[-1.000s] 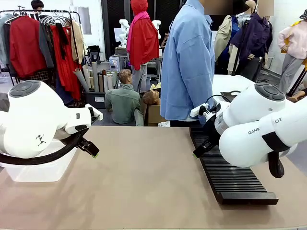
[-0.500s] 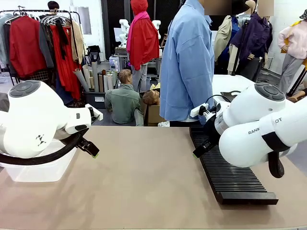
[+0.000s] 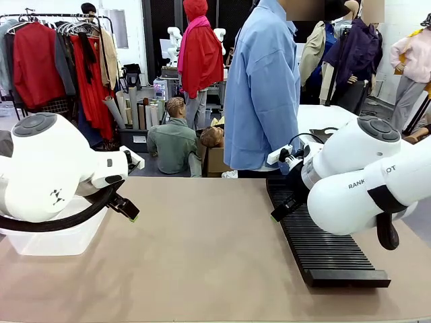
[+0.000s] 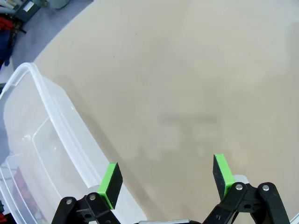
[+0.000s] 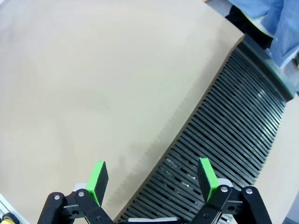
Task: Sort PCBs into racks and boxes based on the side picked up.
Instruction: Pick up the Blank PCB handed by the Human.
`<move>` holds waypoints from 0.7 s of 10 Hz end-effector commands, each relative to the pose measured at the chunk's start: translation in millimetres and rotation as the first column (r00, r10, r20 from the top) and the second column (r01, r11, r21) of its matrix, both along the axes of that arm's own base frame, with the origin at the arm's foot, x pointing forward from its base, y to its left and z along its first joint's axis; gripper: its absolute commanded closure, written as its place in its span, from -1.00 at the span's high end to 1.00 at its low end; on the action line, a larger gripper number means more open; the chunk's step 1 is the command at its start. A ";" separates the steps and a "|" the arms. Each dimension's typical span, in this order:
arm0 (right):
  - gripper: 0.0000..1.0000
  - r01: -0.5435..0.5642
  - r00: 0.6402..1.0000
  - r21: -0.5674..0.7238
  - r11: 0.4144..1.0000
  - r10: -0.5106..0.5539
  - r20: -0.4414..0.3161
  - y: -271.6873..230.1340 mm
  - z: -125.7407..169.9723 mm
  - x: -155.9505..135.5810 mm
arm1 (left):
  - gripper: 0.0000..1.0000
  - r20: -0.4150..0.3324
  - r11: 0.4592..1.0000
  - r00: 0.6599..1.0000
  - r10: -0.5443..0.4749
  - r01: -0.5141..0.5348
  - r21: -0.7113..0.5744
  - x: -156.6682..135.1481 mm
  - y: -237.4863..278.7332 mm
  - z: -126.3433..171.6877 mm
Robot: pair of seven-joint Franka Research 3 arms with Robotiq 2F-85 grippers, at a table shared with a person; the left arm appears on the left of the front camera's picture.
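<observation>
Left pincer (image 4: 166, 179) and right pincer (image 5: 153, 177) gape empty, by clear box (image 4: 60, 114) and black many-slotted rack (image 5: 233, 126).

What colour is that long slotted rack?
The rack is black, clearest in the right wrist view.

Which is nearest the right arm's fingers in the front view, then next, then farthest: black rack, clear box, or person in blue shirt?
From the right arm's fingers:
1. The black rack, directly below them, right side.
2. The person in the blue shirt, beyond the far edge of the table.
3. The clear box, far left.
</observation>
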State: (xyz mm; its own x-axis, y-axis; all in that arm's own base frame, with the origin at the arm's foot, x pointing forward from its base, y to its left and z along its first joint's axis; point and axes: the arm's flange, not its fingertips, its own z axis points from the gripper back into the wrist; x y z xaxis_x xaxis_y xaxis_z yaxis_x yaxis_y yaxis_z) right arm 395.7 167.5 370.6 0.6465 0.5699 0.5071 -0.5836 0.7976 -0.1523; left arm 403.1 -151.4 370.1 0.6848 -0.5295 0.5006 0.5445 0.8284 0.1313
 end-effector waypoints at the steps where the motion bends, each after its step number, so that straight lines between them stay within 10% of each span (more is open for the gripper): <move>1: 1.00 0.001 1.000 0.028 1.000 -0.001 -0.004 -2.8 6.4 2.2 | 1.00 -0.015 1.000 1.000 -0.008 0.008 -0.001 4.3 0.3 6.4; 4: 1.00 0.011 1.000 0.096 0.995 -0.011 0.003 -18.7 30.0 12.1 | 1.00 -0.044 1.000 0.999 -0.008 0.008 -0.001 24.1 4.6 35.0; 7: 1.00 0.008 0.985 0.143 0.990 0.017 -0.171 -40.9 57.1 45.1 | 1.00 -0.135 0.994 0.990 -0.036 0.021 -0.110 63.0 31.1 66.7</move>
